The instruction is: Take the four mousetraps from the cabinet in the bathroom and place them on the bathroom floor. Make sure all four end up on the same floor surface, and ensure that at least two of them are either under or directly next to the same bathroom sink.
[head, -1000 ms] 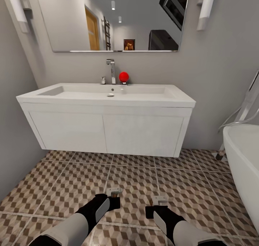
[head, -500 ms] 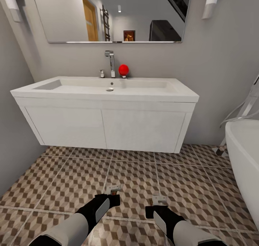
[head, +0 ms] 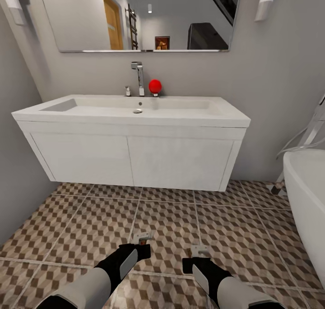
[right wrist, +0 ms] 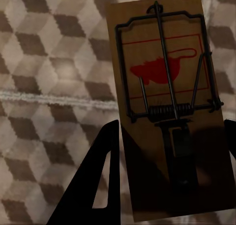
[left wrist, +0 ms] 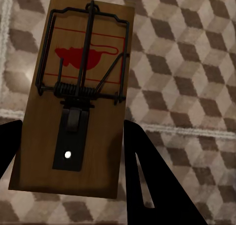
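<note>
We carry a mousetrap in each gripper: the left gripper (head: pixel 141 246) clamps one mousetrap (left wrist: pixel 78 97), the right gripper (head: pixel 197 255) another mousetrap (right wrist: pixel 169 107), both held above the bathroom floor (head: pixel 90 228) before the sink (head: pixel 135 133).

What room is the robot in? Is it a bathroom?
Yes, it looks like a bathroom. There is a wide white sink hung on the wall with a chrome tap, a big mirror above it, and the rim of a white bathtub beside it. The floor has cube-pattern tiles.
</note>
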